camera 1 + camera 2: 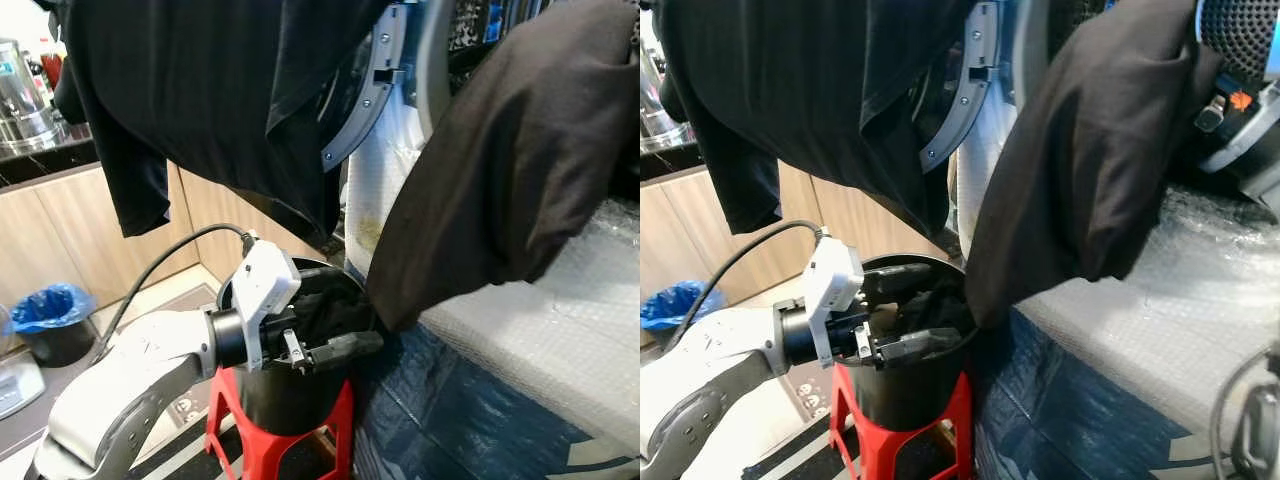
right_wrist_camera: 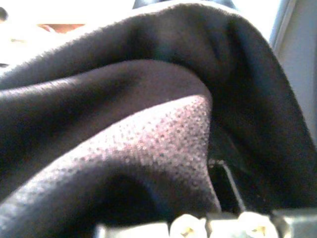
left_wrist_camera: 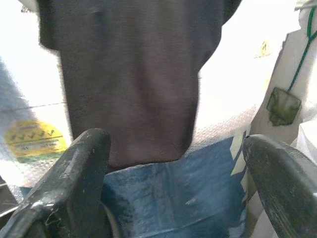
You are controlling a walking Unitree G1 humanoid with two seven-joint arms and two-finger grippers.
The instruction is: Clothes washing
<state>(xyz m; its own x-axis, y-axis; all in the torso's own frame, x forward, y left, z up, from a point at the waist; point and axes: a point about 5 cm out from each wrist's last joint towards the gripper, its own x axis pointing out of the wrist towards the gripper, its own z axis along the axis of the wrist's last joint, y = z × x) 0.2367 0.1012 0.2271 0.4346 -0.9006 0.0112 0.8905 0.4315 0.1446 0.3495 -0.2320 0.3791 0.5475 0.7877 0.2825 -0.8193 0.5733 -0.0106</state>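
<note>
Hanging from the upper right, a dark brown garment (image 1: pixel 500 170) was seen draped down so that its lower end reached the rim of a black bucket (image 1: pixel 290 385), which stood on a red stool (image 1: pixel 225 410). More dark clothing (image 1: pixel 320 305) was lying inside the bucket. A second black garment (image 1: pixel 200 90) was hung across the top of the scene, in front of the open washing machine door (image 1: pixel 370 85).

The left gripper (image 1: pixel 325 325) was held at the mouth of the bucket, with its two black fingers (image 3: pixel 74 178) spread apart and nothing between them; one finger was laid over the near rim and the other above the clothing inside. In the left wrist view the brown garment was seen straight ahead between the fingers, hanging above blue sheeting (image 3: pixel 173 193).

The right gripper was not seen directly; in the right wrist view dark cloth (image 2: pixel 148 134) was pressed close over the camera, so the state of its fingers could not be told, though the brown garment was judged to be carried from that side.

The garment's long axis ran downward and leftward from the upper right, so its free lower end lay just to the right of the left gripper. That arm was judged the nearer one for taking the hem or the clothing below.
</note>
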